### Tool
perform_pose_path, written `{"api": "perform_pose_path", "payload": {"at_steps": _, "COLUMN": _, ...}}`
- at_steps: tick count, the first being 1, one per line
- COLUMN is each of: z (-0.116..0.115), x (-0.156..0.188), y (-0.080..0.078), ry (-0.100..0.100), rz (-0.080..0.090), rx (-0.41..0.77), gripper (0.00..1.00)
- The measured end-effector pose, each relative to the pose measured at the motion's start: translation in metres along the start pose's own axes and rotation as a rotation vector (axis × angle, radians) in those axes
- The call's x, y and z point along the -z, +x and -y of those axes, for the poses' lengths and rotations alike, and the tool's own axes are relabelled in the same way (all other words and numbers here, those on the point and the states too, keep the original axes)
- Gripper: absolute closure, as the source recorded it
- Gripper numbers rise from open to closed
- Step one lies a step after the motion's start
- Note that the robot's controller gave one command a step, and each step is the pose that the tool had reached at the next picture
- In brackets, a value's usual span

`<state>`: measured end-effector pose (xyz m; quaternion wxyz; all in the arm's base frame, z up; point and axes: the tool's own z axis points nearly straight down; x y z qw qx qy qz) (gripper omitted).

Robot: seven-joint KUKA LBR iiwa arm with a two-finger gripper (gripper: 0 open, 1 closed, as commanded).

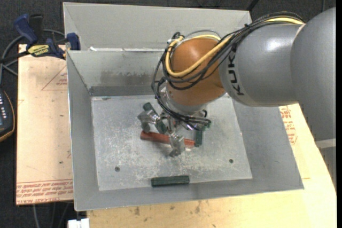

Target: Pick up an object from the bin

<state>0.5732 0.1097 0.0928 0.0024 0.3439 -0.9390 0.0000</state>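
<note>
Red bar [153,136] beside claw [173,141]; dark bar [170,181] apart

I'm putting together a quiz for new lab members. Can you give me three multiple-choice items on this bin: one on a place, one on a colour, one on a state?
1. Where does the dark green bar lie?
A) alone, by the near edge of the bin
B) against the back wall
C) under the arm's orange cover

2. What colour is the long thing just left of the gripper?
A) blue
B) red
C) yellow

3. Where is the gripper?
A) outside the bin
B) high above the rim
C) down at the small heap mid-floor

Answers:
1 A, the bar lies flat by itself at the floor's near edge.
2 B, it shows red against the grey floor.
3 C, it reaches down among the heaped things.
</note>
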Motion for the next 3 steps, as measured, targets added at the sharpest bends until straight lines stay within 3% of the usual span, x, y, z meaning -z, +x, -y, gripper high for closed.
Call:
{"api": "perform_pose_path", "payload": {"at_steps": 1, "z": 0.041, "x": -0.024, "y": 0.009, "ry": 0.002, "rz": 0.006, "rx": -0.044, "gripper": 0.0}}
{"api": "perform_pose_path", "payload": {"at_steps": 2, "z": 0.039, "x": -0.022, "y": 0.007, "ry": 0.001, "rz": 0.008, "rx": -0.04, "gripper": 1.0}}
{"api": "perform_pose_path", "payload": {"at_steps": 3, "z": 0.059, "x": 0.124, "y": 0.01, "ry": 0.008, "rz": 0.015, "rx": -0.029, "gripper": 1.0}}
